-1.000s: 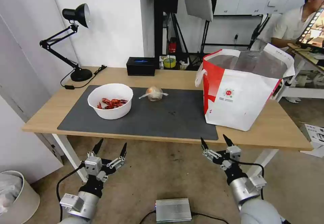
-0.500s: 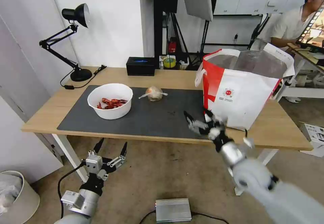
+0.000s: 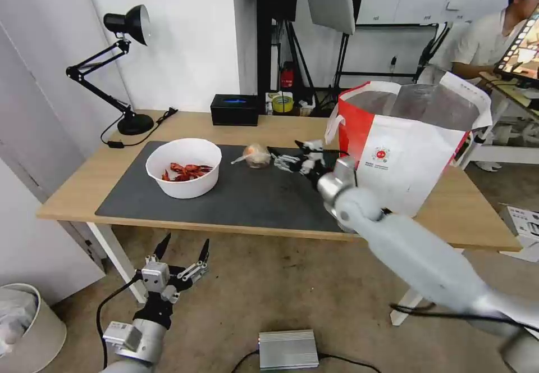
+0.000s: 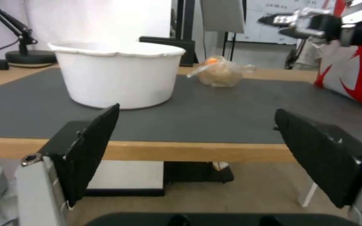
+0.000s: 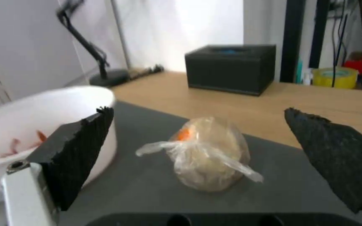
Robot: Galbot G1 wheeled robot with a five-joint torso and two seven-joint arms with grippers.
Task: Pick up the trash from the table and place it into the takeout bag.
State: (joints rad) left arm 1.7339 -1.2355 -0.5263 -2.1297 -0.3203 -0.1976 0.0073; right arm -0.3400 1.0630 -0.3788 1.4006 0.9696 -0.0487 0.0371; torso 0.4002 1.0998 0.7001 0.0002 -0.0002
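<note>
A wide light-wood table with a dark grey mat is filling the middle of the head view. On its right end the takeout bag is standing upright, its mouth gaping open. Toward the mat's left a white bowl is holding red crayfish shells. Between bowl and bag, at the mat's far edge, the small knotted clear bag with orange content is lying on its side.

The right gripper is hovering just beside that knotted bag, jaws spread wide and holding nothing — the wrist view is showing the bag centred between them. To do this well, the jaws should probably be closing around the bag's round body, not its loose plastic tail, which could slip. The left gripper is waiting below the table's front edge, open and empty.
</note>
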